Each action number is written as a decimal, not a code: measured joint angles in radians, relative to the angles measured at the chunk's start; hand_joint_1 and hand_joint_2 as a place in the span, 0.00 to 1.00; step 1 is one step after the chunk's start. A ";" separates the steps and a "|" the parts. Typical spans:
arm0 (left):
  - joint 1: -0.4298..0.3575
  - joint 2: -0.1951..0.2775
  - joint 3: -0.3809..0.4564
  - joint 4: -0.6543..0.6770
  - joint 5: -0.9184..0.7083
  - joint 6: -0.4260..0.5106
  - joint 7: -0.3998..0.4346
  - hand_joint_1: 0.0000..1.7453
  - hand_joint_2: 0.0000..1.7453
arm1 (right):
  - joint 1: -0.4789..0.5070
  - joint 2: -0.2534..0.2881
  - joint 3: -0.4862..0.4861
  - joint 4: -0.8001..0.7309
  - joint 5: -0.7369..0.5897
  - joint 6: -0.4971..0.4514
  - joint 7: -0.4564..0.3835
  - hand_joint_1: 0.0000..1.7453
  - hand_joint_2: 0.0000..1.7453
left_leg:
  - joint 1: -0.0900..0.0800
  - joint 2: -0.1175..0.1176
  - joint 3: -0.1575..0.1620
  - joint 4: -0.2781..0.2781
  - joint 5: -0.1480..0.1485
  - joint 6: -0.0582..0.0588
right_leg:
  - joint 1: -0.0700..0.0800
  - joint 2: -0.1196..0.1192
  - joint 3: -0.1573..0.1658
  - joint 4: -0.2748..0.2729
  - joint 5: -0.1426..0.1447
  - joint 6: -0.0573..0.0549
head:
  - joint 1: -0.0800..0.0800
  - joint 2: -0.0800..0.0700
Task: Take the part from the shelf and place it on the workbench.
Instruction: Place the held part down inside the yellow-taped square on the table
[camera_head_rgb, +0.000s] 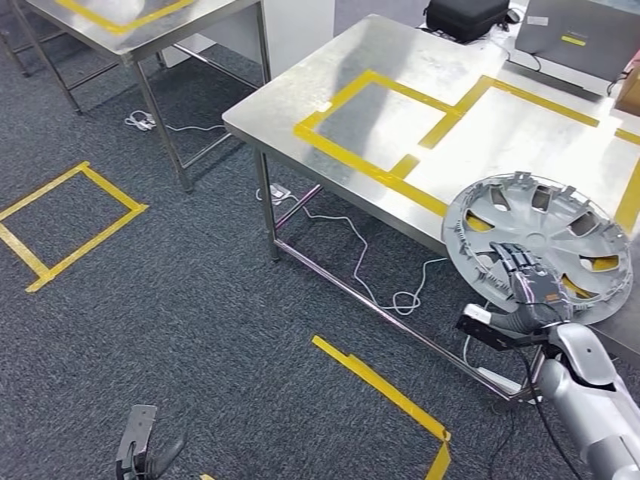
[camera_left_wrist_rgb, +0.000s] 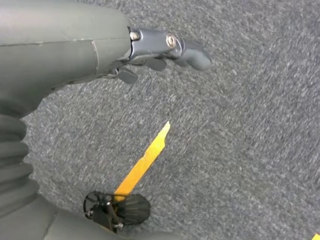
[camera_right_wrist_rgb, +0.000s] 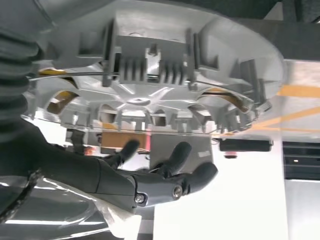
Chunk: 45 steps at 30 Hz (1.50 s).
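Grey plastic round wheel cover (camera_head_rgb: 537, 243), lower right, looks light, stiff and a bit bendy over the shiny metal desk (camera_head_rgb: 362, 70). The right hand (camera_head_rgb: 522, 275) fingers (camera_head_rgb: 513, 262) hold its near rim, a good spot; the left hand (camera_left_wrist_rgb: 158, 50) fingers hang loose, holding nothing.

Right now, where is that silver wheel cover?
In the head view, the wheel cover is at the right, held by the right hand over the metal table's near edge.

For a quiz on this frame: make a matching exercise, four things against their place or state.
Things:
1. hubcap
2. left hand
3. black case
4. white cable

Places or states:
A. hangs over the carpet, holding nothing
B. at the workbench's far edge
C. on the floor under the workbench
D. held by the right hand at the workbench's near edge

Pairs: 1-D, 2-A, 3-B, 4-C
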 joint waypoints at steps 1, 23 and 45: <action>0.000 0.000 0.000 0.000 0.000 0.000 0.000 0.00 0.00 | 0.001 0.000 0.000 -0.001 0.000 0.000 0.000 0.00 0.00 | 0.000 0.000 0.000 0.000 0.000 0.000 | 0.000 0.000 -0.003 0.006 -0.002 0.000 | 0.000 0.000; 0.013 -0.006 0.001 0.000 0.034 0.057 0.068 0.00 0.00 | 0.032 -0.038 -0.281 -0.294 -0.136 -0.063 0.030 0.00 0.00 | 0.005 -0.001 0.003 0.020 -0.018 -0.027 | 0.002 -0.003 0.119 -0.238 0.128 -0.011 | -0.004 0.000; 0.017 -0.014 0.002 0.000 0.066 0.047 0.081 0.00 0.00 | 0.088 -0.034 -0.360 -0.470 -0.245 -0.001 0.035 0.00 0.00 | 0.004 0.000 -0.109 0.285 -0.148 -0.049 | -0.004 -0.006 0.122 -0.240 0.132 -0.035 | -0.009 0.000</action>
